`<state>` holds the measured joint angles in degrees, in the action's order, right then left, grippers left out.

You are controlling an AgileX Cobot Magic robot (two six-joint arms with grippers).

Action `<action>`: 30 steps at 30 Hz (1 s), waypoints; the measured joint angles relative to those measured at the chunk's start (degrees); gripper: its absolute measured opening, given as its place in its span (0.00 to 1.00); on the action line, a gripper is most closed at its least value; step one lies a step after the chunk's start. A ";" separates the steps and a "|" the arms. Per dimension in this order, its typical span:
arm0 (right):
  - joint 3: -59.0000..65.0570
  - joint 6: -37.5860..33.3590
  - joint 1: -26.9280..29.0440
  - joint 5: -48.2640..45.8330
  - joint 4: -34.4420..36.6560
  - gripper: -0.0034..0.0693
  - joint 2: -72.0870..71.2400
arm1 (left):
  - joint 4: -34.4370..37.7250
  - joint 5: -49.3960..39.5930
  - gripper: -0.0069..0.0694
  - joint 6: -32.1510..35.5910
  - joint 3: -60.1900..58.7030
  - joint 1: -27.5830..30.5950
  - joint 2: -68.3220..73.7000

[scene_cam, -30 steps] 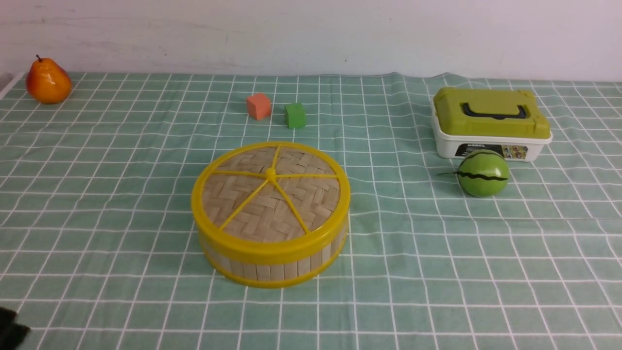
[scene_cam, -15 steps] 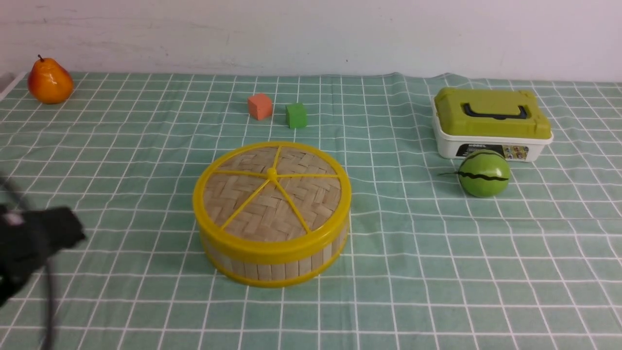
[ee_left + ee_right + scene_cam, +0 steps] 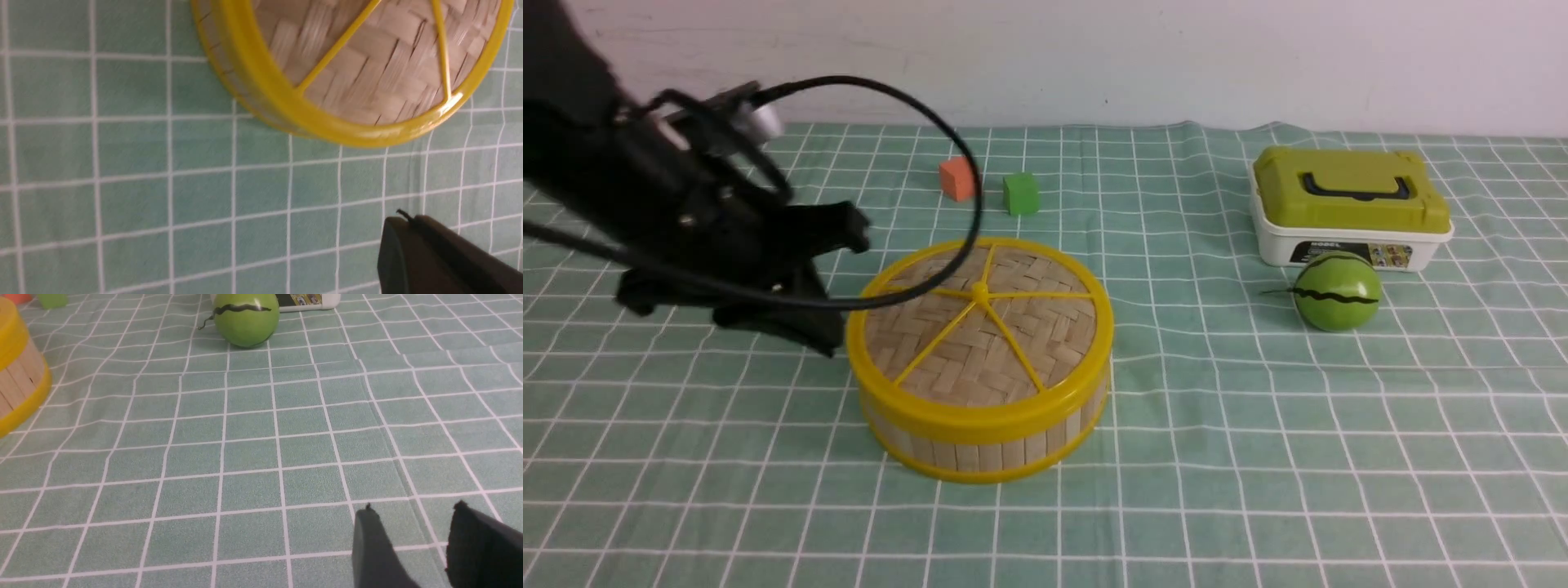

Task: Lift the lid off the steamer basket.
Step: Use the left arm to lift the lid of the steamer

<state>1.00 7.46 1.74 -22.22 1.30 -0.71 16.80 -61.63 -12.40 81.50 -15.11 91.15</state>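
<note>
Two arms' grippers: the left gripper [image 3: 405, 218] had its jaws brought together with nothing between them; the right gripper [image 3: 414, 506] had its jaws parted, with a gap between the tips and nothing held.
Left arm [image 3: 711, 204]: it reached in from the left, blurred, its gripper near the left side of the lid; whether it touched was hard to tell.
Lid [image 3: 1013, 351]: it sat flat on the steamer basket, woven side up, its yellow spokes meeting at a small knob.
Steamer basket [image 3: 990, 456]: it stood upright on the checked cloth [image 3: 1217, 506], left of the middle in the front view.
Black cable [image 3: 968, 163]: it looped from the left arm across the view of the lid.
Blocks: the orange block [image 3: 957, 178] stood beside the green block [image 3: 1021, 193], both beyond the basket.
Box [image 3: 1352, 196]: white, with a green top and black handle, it stood at the far right.
Green striped ball [image 3: 1337, 291]: it lay just in front of the box.
</note>
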 joint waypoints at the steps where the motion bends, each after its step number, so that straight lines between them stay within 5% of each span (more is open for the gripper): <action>1: 0.00 0.00 0.00 0.00 0.00 0.38 0.00 | -0.80 0.00 0.07 -1.01 2.08 -1.15 1.45; 10: 0.00 0.00 0.00 0.00 0.00 0.38 0.00 | -15.40 -8.17 0.07 -9.41 24.34 -11.64 22.06; 20: 0.00 0.00 0.00 0.00 0.00 0.38 0.00 | -24.35 -8.97 0.09 -9.72 36.67 -13.55 29.38; 30: 0.00 0.00 0.00 0.00 0.00 0.38 0.00 | -27.23 -9.27 0.36 -12.54 37.24 -13.69 32.31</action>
<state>1.00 7.46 1.74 -22.22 1.30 -0.71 -10.43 -70.90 -24.93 118.73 -28.79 123.46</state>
